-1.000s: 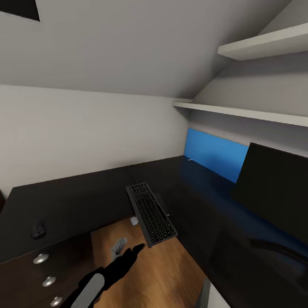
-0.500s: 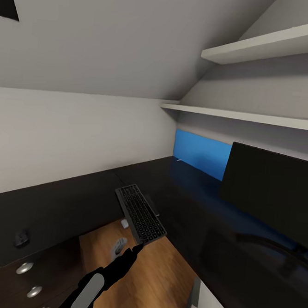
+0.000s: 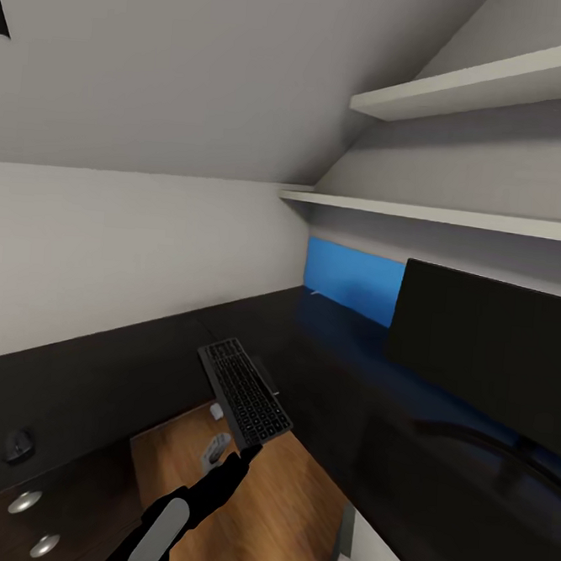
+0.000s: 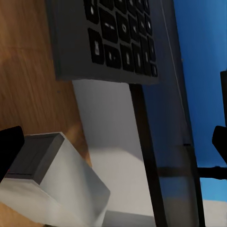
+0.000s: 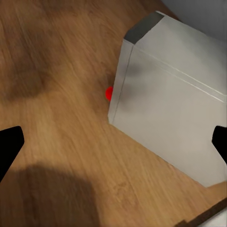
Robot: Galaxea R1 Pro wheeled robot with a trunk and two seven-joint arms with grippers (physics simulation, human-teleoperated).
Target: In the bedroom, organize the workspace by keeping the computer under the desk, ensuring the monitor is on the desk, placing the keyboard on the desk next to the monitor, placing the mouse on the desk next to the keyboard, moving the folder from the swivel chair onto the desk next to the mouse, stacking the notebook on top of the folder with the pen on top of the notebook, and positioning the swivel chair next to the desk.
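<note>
Head view has our left gripper (image 3: 250, 454) raised over the wooden floor (image 3: 254, 506) in the nook of the L-shaped desk (image 3: 96, 376), close to the near short edge of the keyboard (image 3: 244, 392), but it is open and empty. The keyboard rests on the desk, keys up, its long axis running away from us toward the desk's inner corner. The monitor (image 3: 486, 351) stands on the desk's right wing before a blue wall panel (image 3: 352, 278), and the mouse (image 3: 19, 444) lies on the left wing above the silver-knobbed drawers (image 3: 26, 514). Left wrist view adds the keyboard (image 4: 118, 38) close up. Right wrist view gives us the light grey computer (image 5: 170, 109) standing on the floor, and our right gripper (image 5: 113, 142), fingertips wide apart and holding nothing.
</note>
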